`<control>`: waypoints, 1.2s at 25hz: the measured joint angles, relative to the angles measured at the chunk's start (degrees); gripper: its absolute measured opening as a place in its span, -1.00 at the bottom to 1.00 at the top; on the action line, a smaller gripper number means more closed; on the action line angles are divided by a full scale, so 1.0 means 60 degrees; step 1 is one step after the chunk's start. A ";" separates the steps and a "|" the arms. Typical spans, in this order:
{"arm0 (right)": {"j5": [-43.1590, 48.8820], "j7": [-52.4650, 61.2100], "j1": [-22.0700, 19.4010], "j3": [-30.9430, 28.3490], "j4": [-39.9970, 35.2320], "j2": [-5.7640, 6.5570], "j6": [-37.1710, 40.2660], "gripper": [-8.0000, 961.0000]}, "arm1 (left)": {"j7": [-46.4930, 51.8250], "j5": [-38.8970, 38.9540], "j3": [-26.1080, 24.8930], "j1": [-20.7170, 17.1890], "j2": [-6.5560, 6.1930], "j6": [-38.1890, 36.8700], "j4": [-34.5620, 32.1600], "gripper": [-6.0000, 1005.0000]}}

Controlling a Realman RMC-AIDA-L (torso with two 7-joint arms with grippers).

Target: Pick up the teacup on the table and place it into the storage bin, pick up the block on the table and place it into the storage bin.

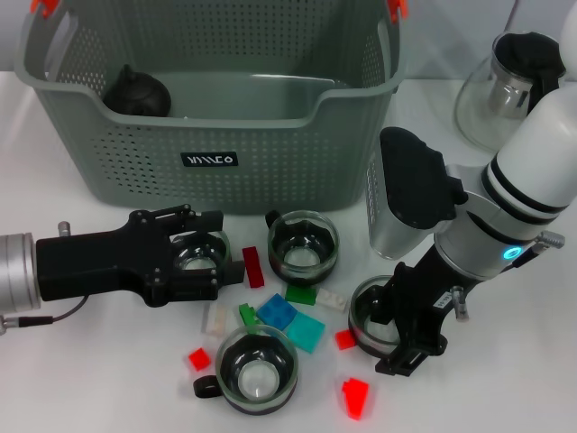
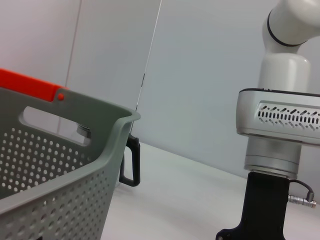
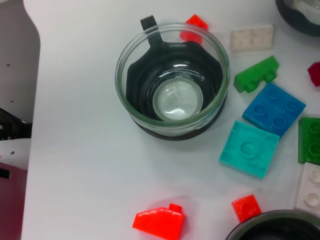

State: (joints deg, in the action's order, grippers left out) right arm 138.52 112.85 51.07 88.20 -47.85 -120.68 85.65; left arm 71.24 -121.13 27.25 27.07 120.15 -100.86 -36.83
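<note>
The right gripper is closing its jaws around a teacup (image 1: 200, 255) on the table (image 1: 108, 361); next, lifting it into the storage bin (image 1: 212, 117).

Left gripper (image 1: 200, 263) covers most of teacup (image 1: 200, 255) under it. Right gripper (image 1: 406, 336) hides part of second cup (image 1: 368, 311). Storage bin (image 1: 297, 158) top cropped. Teapot (image 1: 505, 86) cut by right arm. Label letters (image 1: 209, 160) unreadable.
</note>
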 joint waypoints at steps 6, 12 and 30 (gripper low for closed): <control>0.0000 0.0083 0.0000 0.0025 0.0020 0.0000 -0.0035 0.35 | -0.0008 -0.0014 0.0000 0.0000 0.0000 0.0024 0.0010 0.65; 0.0008 0.0088 -0.0001 0.0059 0.0173 0.0022 -0.0174 -0.16 | -0.0122 -0.0003 0.0000 0.0000 -0.0004 0.0083 0.0158 0.65; -0.0110 0.0211 -0.0266 -0.0678 -0.0374 0.0065 0.0788 -0.83 | -0.0170 -0.0052 -0.0010 -0.0129 -0.0052 0.0060 0.0184 0.65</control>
State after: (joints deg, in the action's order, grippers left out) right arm 137.86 114.11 49.47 84.14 -50.09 -120.29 90.38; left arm 70.22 -121.44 27.19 26.30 119.83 -100.50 -35.72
